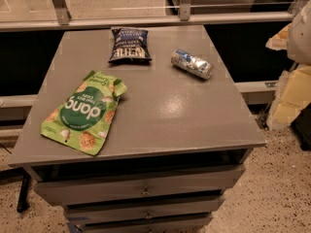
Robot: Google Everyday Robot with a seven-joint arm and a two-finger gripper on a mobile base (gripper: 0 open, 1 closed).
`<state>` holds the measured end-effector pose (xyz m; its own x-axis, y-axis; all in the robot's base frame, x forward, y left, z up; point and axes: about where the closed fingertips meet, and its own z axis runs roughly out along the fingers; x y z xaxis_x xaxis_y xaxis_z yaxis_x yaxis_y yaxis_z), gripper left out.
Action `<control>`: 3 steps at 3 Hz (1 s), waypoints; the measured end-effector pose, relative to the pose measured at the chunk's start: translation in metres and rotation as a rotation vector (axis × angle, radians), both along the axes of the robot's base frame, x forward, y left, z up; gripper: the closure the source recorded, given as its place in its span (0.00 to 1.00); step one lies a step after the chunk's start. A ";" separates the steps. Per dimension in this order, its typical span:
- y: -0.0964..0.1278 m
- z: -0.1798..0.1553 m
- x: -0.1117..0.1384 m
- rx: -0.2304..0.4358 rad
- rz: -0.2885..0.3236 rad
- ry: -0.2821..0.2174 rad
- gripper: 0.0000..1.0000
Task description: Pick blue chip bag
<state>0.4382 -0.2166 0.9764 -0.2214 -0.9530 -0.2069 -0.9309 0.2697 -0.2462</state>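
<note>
Navy "KETTLE" blue chip bag (129, 45); tool unseen.

Dim overhead light lays soft glare on the grey bench (194, 123), with deep shadow behind it, while the gripper (290, 84) shows pale yellow at the right edge.

Bright green flat foil pouch (83, 111) on the grey desk (194, 120): big white "dang", upside down to the cam. Smaller lines near it too tiny to read. Small dark navy crinkly chip bag (129, 45): white block letters, prob. "KETTLE", blurred. Crushed silver-blue can (192, 63): label illegible.
</note>
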 end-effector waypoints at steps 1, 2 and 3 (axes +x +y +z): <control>0.000 0.001 0.000 0.000 0.000 -0.003 0.00; 0.025 0.006 0.023 0.075 0.000 -0.053 0.00; 0.069 0.017 0.063 0.192 -0.001 -0.127 0.00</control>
